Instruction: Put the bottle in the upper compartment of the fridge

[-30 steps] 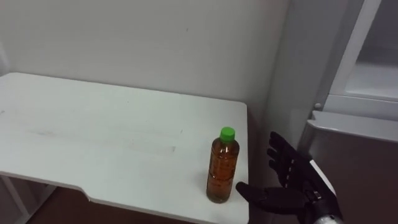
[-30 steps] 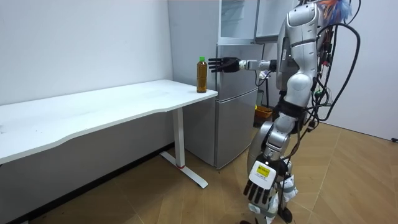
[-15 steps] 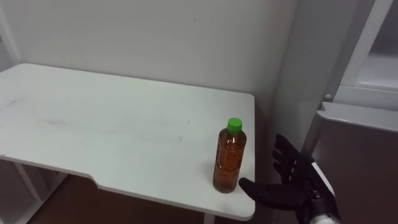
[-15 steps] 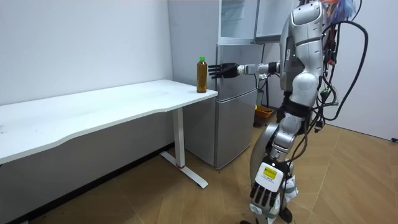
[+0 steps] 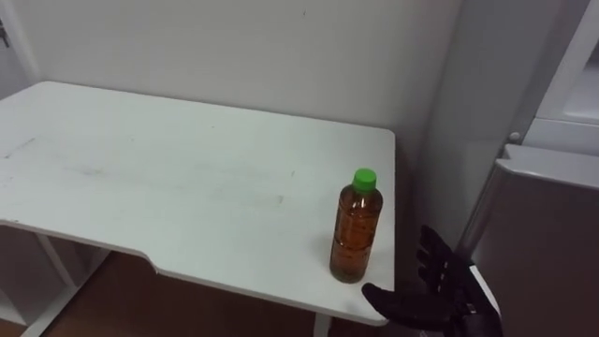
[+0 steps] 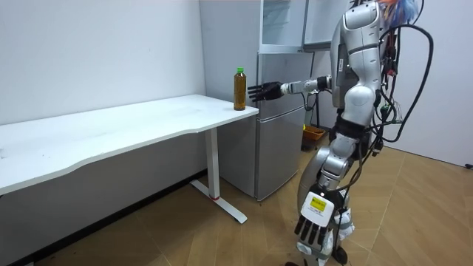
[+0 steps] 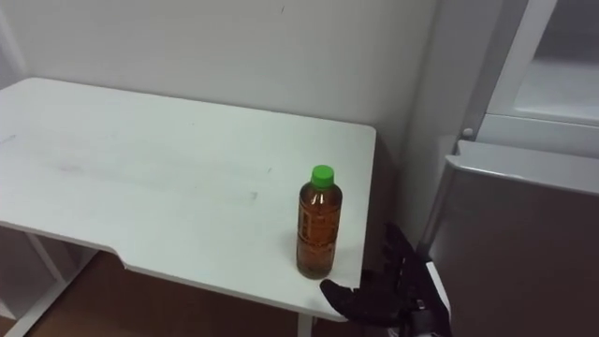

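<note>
White table is bearing the bottle upright near its right edge in the left eye view, with the right hand hovering just beside it, spread wide and empty. In the room view the robot is standing by the fridge, its left hand hanging loosely open. In the right eye view hand and bottle are not touching. The reach looks underway; next the fingers need closing round the bottle.

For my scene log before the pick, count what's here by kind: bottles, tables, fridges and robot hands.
bottle: 1
table: 1
fridge: 1
robot hands: 2, the right hand and the left hand
Total: 5
</note>
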Controlling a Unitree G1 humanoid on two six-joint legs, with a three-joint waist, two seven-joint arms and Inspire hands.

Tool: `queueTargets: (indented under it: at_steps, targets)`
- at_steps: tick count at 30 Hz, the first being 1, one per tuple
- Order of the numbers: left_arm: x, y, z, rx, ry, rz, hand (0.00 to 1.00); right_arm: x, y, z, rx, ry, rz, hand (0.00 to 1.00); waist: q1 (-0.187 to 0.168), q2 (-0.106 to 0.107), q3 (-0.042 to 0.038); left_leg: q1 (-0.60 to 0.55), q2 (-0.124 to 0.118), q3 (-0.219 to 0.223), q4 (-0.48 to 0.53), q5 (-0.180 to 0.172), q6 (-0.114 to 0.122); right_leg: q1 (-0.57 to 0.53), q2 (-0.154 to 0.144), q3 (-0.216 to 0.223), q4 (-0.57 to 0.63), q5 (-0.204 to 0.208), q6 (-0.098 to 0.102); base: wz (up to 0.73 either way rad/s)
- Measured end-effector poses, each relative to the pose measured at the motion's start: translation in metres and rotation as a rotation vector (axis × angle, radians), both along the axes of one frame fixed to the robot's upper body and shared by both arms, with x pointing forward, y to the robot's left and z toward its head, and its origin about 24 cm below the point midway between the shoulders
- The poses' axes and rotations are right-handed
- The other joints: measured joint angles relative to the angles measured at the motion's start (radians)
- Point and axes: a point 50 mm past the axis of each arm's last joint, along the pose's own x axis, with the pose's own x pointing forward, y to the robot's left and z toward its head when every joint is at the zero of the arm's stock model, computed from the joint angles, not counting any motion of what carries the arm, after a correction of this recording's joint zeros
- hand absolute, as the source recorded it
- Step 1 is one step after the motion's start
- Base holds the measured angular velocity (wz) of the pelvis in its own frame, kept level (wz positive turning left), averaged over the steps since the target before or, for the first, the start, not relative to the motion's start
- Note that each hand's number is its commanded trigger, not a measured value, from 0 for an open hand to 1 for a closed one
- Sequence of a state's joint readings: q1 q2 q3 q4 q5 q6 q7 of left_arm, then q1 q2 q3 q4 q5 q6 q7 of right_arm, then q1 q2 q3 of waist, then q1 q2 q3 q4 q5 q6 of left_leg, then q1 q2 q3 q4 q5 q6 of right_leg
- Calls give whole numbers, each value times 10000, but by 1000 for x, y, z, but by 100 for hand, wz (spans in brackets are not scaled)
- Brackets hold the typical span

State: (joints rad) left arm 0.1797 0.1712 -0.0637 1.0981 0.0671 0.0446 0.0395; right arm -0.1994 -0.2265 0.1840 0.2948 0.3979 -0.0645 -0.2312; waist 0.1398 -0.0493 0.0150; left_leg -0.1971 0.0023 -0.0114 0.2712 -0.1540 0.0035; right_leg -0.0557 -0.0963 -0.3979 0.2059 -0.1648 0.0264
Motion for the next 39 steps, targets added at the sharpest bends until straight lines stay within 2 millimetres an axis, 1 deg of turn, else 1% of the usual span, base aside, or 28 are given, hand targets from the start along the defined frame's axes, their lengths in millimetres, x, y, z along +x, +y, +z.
queueTargets:
  at_steps: [3, 6, 11, 12, 14, 18, 20, 26, 33, 39]
  targets:
    - [0, -1, 0, -27, 33, -113, 0, 2, 1, -5, -147, 229, -47, 0, 28, 11, 7, -2, 1, 1, -1, 14, 5, -26, -16, -5, 65, -1, -2, 0]
    - [0, -2, -1, -64, 76, -207, 0, 5, 5, -4, -226, 256, 33, 0, 45, 10, 12, -42, -6, 25, -4, 48, 6, -177, -67, 1, 232, -62, -6, 0]
    - [-4, -3, -2, -150, 319, -324, 0, 6, 7, -4, -171, 224, 78, 0, 107, 6, 13, -130, -6, 20, 2, 68, 7, -221, -69, -22, 236, -72, -7, 1]
    - [-4, -4, -2, -152, 350, -364, 0, 8, 8, -2, -172, 158, 119, 0, 125, 5, 11, -186, -4, 23, 19, 73, 8, -303, -72, -13, 272, -71, -8, 0]
    - [-2, -4, -2, -146, 371, -367, 0, 13, 9, 2, -183, 65, 161, 0, 151, 25, 34, -227, -5, 24, 36, 83, 12, -352, -82, -25, 309, -70, -11, 0]
    - [1, -4, -2, -138, 333, -383, 0, 23, 11, 12, -289, -206, 219, 0, 367, 65, 55, -191, -2, 41, 13, 82, 11, -345, -85, -26, 309, -78, -15, 0]
    - [1, -4, -2, -134, 353, -374, 0, 26, 12, 15, -301, -328, 230, 0, 367, 78, 63, -187, -2, 40, 12, 82, 11, -348, -84, -31, 308, -78, -15, 0]
    - [2, -6, -2, -143, 358, -650, 0, 29, 13, 20, -305, -486, -231, 0, 557, 79, 60, -165, -1, 54, 22, 83, 10, -347, -91, -36, 324, -79, -15, 0]
    - [2, -7, -2, -175, 390, -782, 0, 35, 32, 40, -126, -1229, 183, 0, 600, 82, 60, -149, 2, 58, 18, 82, 10, -320, -96, -37, 355, -78, -16, 0]
    - [2, -7, -3, -199, 422, -780, 0, 35, 32, 41, -103, -1318, 182, 0, 594, 92, 67, -137, 5, 59, 33, 84, 9, -319, -107, -30, 402, -78, -16, 0]
